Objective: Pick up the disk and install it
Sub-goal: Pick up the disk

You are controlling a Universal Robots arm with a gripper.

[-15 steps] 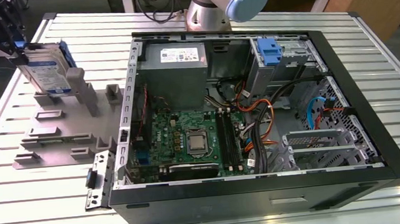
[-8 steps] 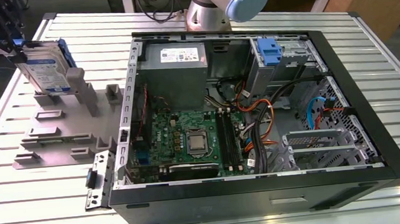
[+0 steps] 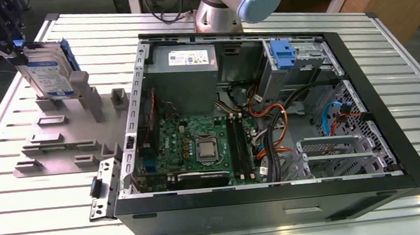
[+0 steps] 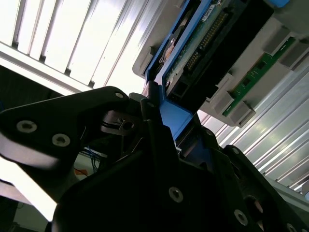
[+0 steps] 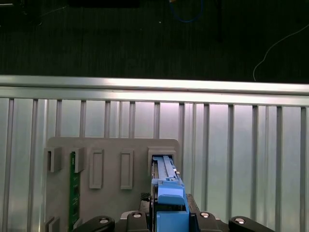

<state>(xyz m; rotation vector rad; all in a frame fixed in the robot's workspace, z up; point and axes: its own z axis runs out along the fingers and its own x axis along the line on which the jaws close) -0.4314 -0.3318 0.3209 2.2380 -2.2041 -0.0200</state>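
The disk (image 3: 47, 70), a silver hard drive with a blue-and-white label and a blue carrier frame, stands on edge at the back of the grey holder rack (image 3: 64, 144) at the exterior view's left. My gripper (image 3: 14, 45) sits at the disk's top end, shut on its blue frame. In the first wrist view the blue-edged disk (image 5: 166, 186) runs from between my fingers (image 5: 99, 222) down to a slot in the rack. In the second wrist view the blue frame (image 4: 171, 116) is clamped between the black gripper parts, and the disk's underside (image 4: 193, 53) leads away to the rack.
The open computer case (image 3: 387, 110) lies to the exterior view's right, with a drive bay and blue latch (image 3: 282, 54), a grey power supply (image 3: 184, 61), motherboard and cables. A green circuit strip (image 5: 74, 188) stands in another rack slot. The ribbed metal table's edge (image 5: 154, 84) runs behind the rack.
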